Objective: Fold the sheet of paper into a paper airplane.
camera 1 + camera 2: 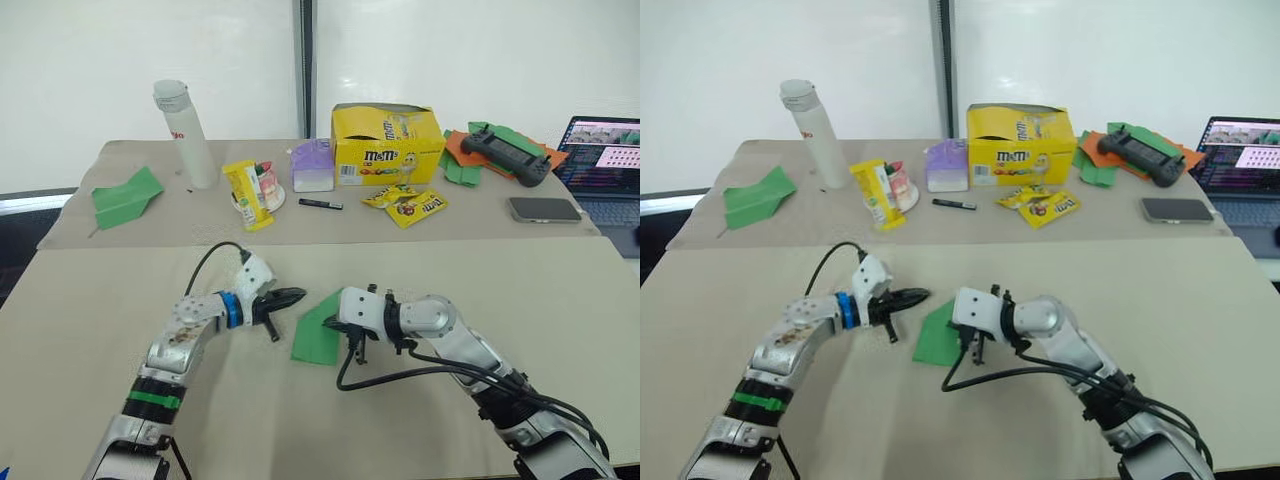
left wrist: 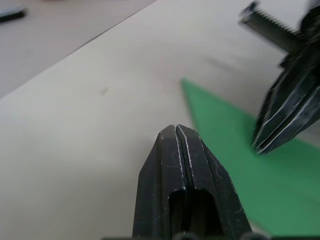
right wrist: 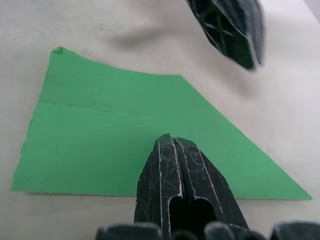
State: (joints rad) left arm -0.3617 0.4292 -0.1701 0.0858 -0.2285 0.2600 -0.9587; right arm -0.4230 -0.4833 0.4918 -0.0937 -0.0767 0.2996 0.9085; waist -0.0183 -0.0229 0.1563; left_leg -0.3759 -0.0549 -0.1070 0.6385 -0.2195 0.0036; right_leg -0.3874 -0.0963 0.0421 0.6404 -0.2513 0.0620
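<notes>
Sheet of paper (image 3: 125, 125), thin green creased wedge, flat on table (image 1: 500, 280)

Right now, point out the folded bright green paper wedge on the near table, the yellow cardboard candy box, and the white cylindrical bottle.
folded bright green paper wedge (image 3: 125, 130): right wrist view, on its flat middle.
yellow cardboard candy box (image 1: 385, 155): left eye view, on its front face.
white cylindrical bottle (image 1: 190, 135): left eye view, on its body.

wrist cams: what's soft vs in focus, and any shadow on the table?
Left wrist view: left gripper sharp, shut; the sheet of paper and right gripper beyond it soft. Right wrist view: right gripper and paper crease fairly sharp, left gripper blurred, with a faint soft shadow on the table beside it. Eye views: even light, no glare.
</notes>
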